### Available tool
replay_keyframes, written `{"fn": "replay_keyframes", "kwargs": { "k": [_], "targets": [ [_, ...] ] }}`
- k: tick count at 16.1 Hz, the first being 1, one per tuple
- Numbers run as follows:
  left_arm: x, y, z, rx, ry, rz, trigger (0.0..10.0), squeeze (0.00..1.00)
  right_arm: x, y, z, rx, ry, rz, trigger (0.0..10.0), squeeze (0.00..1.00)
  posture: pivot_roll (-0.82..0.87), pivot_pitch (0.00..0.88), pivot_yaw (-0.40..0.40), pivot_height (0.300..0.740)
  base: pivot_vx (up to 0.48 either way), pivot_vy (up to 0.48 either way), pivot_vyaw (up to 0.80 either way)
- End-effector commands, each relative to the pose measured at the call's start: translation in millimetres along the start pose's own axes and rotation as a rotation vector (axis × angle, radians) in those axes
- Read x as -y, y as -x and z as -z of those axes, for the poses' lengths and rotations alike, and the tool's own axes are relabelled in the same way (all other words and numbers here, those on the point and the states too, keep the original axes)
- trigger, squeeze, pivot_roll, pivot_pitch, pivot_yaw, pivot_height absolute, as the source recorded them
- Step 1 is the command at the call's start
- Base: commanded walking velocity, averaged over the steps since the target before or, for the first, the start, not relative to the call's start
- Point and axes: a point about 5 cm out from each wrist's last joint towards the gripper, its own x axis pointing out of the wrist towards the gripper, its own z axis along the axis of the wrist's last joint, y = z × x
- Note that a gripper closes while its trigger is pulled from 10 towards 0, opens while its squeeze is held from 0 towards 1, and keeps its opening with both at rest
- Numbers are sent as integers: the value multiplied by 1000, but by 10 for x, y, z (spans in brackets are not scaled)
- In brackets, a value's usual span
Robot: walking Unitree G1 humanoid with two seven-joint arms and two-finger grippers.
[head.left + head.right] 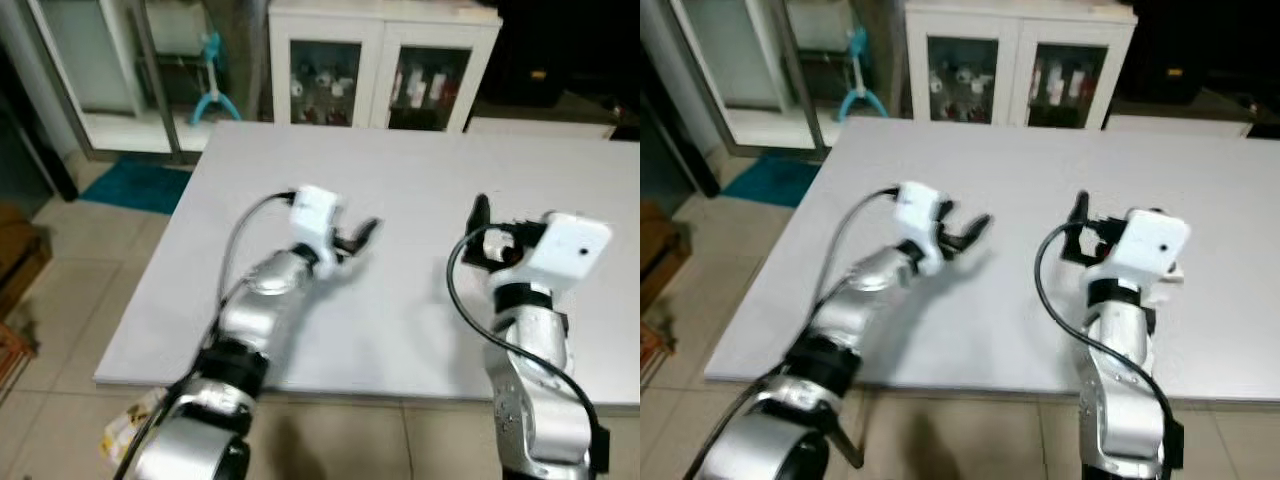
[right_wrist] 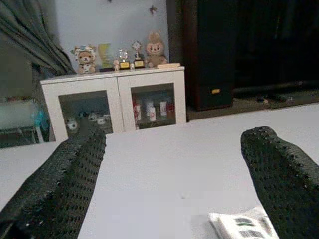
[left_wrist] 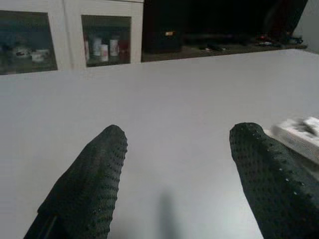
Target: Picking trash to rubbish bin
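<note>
Left gripper (image 1: 358,240): raised over the table, two black fingers (image 3: 89,184) spread wide apart, pads covered in small raised dots, nothing between them.
Right gripper (image 1: 1080,230): raised over the table too, well apart from the left one; dotted black fingers (image 2: 65,184) parted, nothing held.
Trash (image 2: 244,225): flat white packet with dark print like a barcode, lying on the table just below and ahead of the right gripper, between its fingers in the right wrist view; a blurred white packet (image 3: 299,137) just beside one left finger in the left wrist view, not touching as far as can be told; whether the same piece, cannot tell.
Table (image 1: 420,170): large, flat, matte pale grey top with straight edges and a square corner, under both grippers.
Arms: silver rounded metal shells with black joints, white boxy wrist blocks, black cable looping to each.
Cabinet (image 1: 380,65): white, boxy, two glass doors with small bottles and jars behind, beyond the table ahead of both grippers.
Figurines (image 2: 119,57): small bear-like toys and trophies in a row on the cabinet top.
Floor (image 1: 80,260): pale glossy tiles left of the left arm.
Mat (image 1: 140,185): teal, soft-looking, on the floor.
</note>
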Motion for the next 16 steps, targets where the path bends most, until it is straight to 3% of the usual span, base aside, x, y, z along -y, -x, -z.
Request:
{"fn": "replay_keyframes", "kwargs": {
  "k": [1,4,9,13,16],
  "targets": [
    [77,-16,-4,-11,-13,34,10000,0,111,-14,13,-6,-12,56,10000,0,127,33,-13,740,0,0,0],
    [-108,81,53,-50,-44,1,10000,0,108,-14,29,-14,-14,67,10000,0,136,47,-4,740,0,0,-165],
    [-136,125,20,-63,-91,61,10000,0,118,-25,63,-23,-7,82,10000,0,148,46,9,740,0,0,-781],
    [-185,131,14,-69,-101,47,10000,0,145,-77,60,-17,-15,106,10000,0,155,34,10,740,0,0,-759],
    [-190,143,9,-72,-103,50,10000,0,146,-110,49,-9,-39,111,10000,0,160,43,13,740,0,0,0]
  ]
}}
